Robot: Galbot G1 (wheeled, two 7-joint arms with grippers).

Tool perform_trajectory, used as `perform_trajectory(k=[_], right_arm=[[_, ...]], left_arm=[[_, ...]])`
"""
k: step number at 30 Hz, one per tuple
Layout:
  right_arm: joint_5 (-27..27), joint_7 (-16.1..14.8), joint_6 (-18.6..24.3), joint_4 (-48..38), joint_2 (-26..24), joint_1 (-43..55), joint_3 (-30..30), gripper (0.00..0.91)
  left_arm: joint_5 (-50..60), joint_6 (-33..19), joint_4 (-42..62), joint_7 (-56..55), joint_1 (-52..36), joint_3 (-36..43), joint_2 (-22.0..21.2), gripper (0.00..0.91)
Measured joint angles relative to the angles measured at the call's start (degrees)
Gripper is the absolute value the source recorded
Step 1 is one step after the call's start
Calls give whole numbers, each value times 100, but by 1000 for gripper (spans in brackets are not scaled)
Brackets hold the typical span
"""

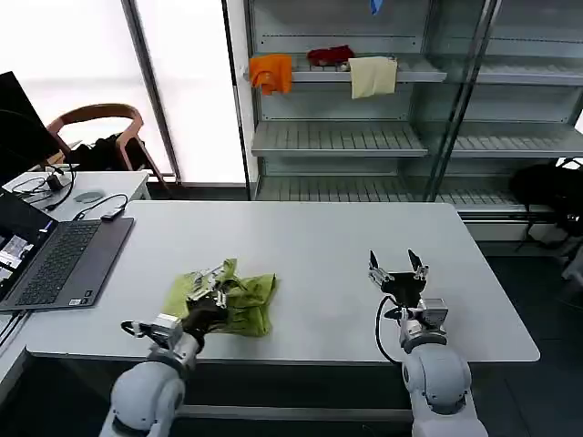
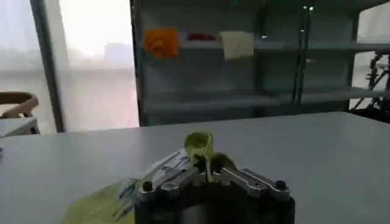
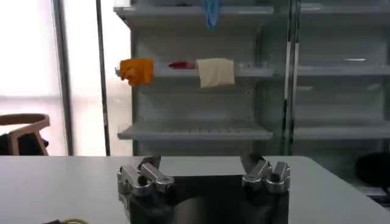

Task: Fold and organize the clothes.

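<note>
left gripper [image 1: 208, 293] pinching t-shirt [image 1: 244, 300] | right gripper [image 1: 398, 267] spread, apart

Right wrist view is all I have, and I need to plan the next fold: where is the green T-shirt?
Observer: The lime-green T-shirt lies bunched on the table, in front of the robot's left side.
Operator: Is the left arm on it?
Observer: Yes, the left gripper is shut on a pinch of its fabric.
Operator: And my gripper?
Observer: The right gripper is open over bare table, apart from the shirt.
</note>
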Motion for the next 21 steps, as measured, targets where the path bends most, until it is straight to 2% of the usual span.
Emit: perform_trajectory(k=[2, 4, 5, 21], right_arm=[[-6, 0, 10, -20, 14, 0, -7, 907], [-11, -1, 14, -32, 23, -2, -20, 907], [-15, -2, 16, -35, 27, -4, -31, 907], [-88, -25, 20, -25, 74, -58, -96, 907]], left_arm=[[-10, 51, 46, -82, -36, 152, -82, 20], [-9, 94, 98, -144, -71, 291, -158, 887], [-8, 109, 117, -168, -86, 349, -190, 907], [71, 209, 622, -559, -271, 894, -632, 907]])
